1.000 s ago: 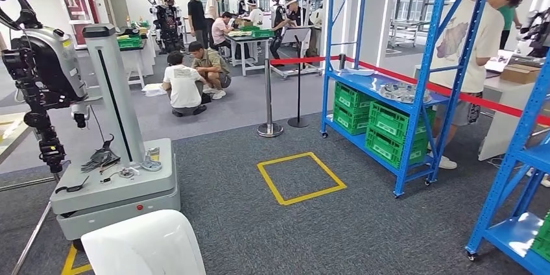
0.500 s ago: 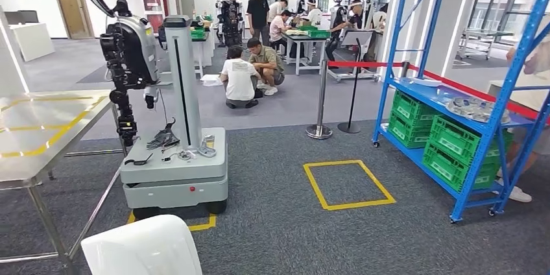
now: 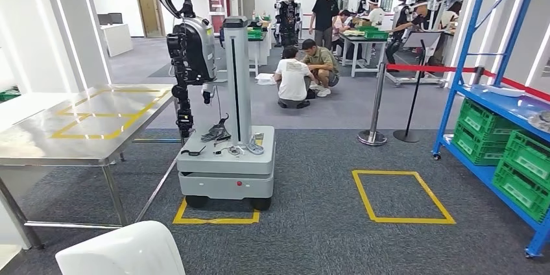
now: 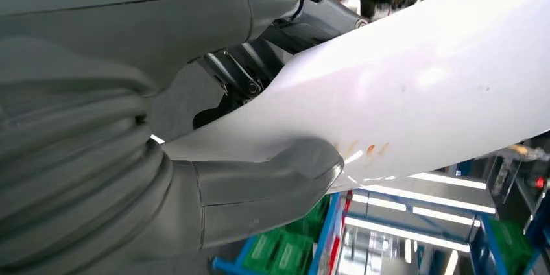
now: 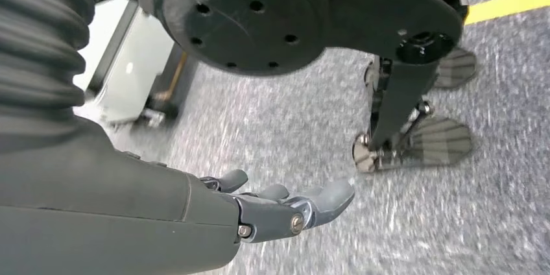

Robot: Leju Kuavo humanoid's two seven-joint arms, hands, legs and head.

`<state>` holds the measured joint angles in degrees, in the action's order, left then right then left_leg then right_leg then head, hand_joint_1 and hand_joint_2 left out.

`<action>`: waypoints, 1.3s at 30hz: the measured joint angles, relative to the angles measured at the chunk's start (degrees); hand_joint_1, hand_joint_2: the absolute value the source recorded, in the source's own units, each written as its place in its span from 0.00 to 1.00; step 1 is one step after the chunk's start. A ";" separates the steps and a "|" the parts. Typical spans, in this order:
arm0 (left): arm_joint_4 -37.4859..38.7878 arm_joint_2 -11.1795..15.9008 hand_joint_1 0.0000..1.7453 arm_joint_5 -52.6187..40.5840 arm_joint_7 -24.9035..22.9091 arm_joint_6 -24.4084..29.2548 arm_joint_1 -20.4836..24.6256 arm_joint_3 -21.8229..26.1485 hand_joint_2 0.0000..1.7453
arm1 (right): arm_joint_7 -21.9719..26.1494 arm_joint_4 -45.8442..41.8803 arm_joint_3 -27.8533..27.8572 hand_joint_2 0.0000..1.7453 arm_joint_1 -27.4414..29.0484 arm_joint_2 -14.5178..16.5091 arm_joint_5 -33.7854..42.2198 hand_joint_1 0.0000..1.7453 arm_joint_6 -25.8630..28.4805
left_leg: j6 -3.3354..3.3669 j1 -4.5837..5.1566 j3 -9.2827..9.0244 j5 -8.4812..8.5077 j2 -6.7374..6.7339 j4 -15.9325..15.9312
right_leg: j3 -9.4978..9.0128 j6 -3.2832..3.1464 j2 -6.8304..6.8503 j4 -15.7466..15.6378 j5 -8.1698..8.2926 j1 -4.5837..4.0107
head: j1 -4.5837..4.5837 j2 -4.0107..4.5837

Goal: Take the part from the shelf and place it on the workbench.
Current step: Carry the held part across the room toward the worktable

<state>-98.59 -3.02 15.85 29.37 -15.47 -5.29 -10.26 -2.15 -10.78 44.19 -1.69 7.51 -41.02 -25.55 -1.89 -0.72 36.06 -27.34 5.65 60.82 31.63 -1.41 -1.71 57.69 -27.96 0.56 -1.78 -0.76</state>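
The left robot hand (image 4: 194,178) is clamping a smooth, glossy white part (image 4: 415,87), its thick grey thumb (image 4: 305,165) pressing flat against the underside while darker fingers (image 4: 240,77) are gripping the opposite face. In the head view the same part (image 3: 120,249) is sitting at about 7 o'clock, a rounded, curved shell with a soft sheen and a few small orange flecks near the thumb in the wrist view.

The right robot hand (image 5: 285,207) is hanging over grey speckled carpet with its dark fingers loosely apart and slightly bent, holding nothing.

At 9 o'clock a table (image 3: 39,148) with a brushed, reflective metal top and slim steel legs is carrying yellow tape lines. At 12 o'clock a wheeled grey robot base (image 3: 224,174) with a tall column is standing over a yellow floor frame, small tools lying on its deck. A second yellow tape square (image 3: 402,197) is lying on the carpet at 2 o'clock. At 3 o'clock a blue steel shelf (image 3: 493,100) is holding ribbed green plastic crates (image 3: 512,152). Farther back, at 1 o'clock, two people (image 3: 305,71) are crouching on the floor beyond a chrome post (image 3: 375,103) with a red belt.
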 joint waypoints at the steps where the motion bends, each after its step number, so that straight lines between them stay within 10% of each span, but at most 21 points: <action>1: -0.32 0.00 1.00 -0.34 0.30 0.00 -0.36 0.28 1.00 | 0.03 0.00 -0.20 1.00 0.05 0.09 -0.19 0.00 0.01 | -0.15 0.05 1.27 -1.57 -2.15 2.77 | -0.13 -0.27 0.95 -0.23 0.05 0.09 | -0.04 0.00; 5: -1.06 0.00 1.00 -1.89 1.44 0.00 -1.92 0.97 1.00 | -0.50 0.00 -0.97 1.00 0.27 0.26 -0.60 0.00 0.02 | -1.03 -0.29 6.04 -5.29 -5.21 13.10 | -0.30 -0.47 4.67 -0.09 -0.43 0.08 | -0.08 0.00; 10: -2.03 -0.04 1.00 -2.29 1.62 0.00 -2.48 1.54 1.00 | -0.59 0.00 -1.28 1.00 -0.04 0.58 -0.68 0.00 0.02 | -0.60 -0.37 -1.68 0.60 -9.29 -0.71 | -0.93 1.09 8.28 0.95 -1.84 -0.05 | -0.06 0.00; 13: -2.35 -0.05 1.00 -2.29 1.63 0.00 -2.78 1.73 1.00 | -0.59 0.00 -1.35 1.00 -0.25 0.58 -0.76 0.00 0.02 | 0.98 -0.16 -1.77 0.52 -7.87 -1.16 | -1.54 1.94 9.83 0.84 -2.13 -0.18 | -0.02 0.00; 16: -2.72 -0.11 1.00 -2.39 1.66 0.00 -2.90 1.85 1.00 | -0.58 0.00 -1.41 1.00 -0.47 0.60 -0.79 0.00 0.02 | 1.99 -0.45 -1.69 0.82 -5.95 -1.36 | -0.32 2.73 6.59 4.35 -4.73 0.28 | 0.08 0.00; 20: -2.88 0.03 1.00 -4.18 1.73 0.56 -2.65 2.16 1.00 | -0.54 0.00 -1.46 1.00 -0.14 0.60 -0.81 0.00 -0.02 | 2.54 -0.27 -1.46 0.97 -3.06 -1.35 | 6.13 2.54 2.25 16.64 -9.26 0.26 | 0.15 0.00; 24: -3.84 0.87 1.00 -5.95 2.02 2.12 -2.37 3.89 1.00 | 0.23 0.00 -1.46 1.00 -0.07 0.59 -0.60 0.00 -0.02 | 2.25 0.05 -1.61 1.15 0.30 -1.31 | 2.28 0.80 -1.42 6.08 -2.11 -0.20 | 0.13 0.00; 26: -4.57 1.20 1.00 -6.34 1.95 2.62 -2.24 5.00 1.00 | 0.50 0.00 -1.46 1.00 -0.11 0.62 -0.34 0.00 -0.02 | 1.69 -0.06 -1.32 1.34 1.66 -1.31 | 0.63 0.46 -3.28 1.95 -0.81 -0.35 | 0.12 0.00; 28: -5.28 1.60 1.00 -6.33 1.86 2.84 -2.33 6.17 1.00 | 0.42 0.00 -1.46 1.00 -0.25 0.72 -0.11 0.00 -0.02 | 0.77 -0.30 -0.91 1.65 3.07 -1.59 | 0.40 0.51 -2.26 1.38 -0.77 -0.43 | 0.14 0.00; 31: -6.60 2.55 1.00 -5.27 2.47 3.03 -2.70 8.42 1.00 | 0.50 0.00 -1.44 1.00 -0.29 1.05 0.47 0.00 -0.01 | -0.20 -0.08 0.58 0.01 -0.23 0.74 | -0.16 -0.09 0.12 0.25 -0.16 -0.12 | 0.08 0.00; 35: -7.51 3.25 1.00 -3.80 2.90 2.76 -2.81 11.19 1.00 | 0.58 0.00 -1.27 1.00 0.13 1.11 1.09 0.00 0.02 | -1.10 -0.19 5.52 -5.79 -4.99 12.17 | -0.25 -0.67 3.89 0.10 -0.28 -0.27 | 0.01 0.00; 39: -7.99 3.42 1.00 -3.25 2.90 2.56 -2.79 12.62 1.00 | 0.68 0.00 -1.17 1.00 0.03 1.31 1.27 0.00 0.02 | -1.13 -0.20 -0.17 -1.26 -8.22 3.34 | -0.36 -0.06 7.28 0.67 -0.90 -0.39 | 0.01 0.00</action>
<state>-106.58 0.40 12.59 32.27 -12.92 -8.08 2.35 -1.47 -10.78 43.01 -1.66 8.82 -39.75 -25.53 -3.02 -0.92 35.90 -28.61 -2.58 64.16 31.27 -1.47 5.57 58.36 -28.86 0.18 -1.78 -0.76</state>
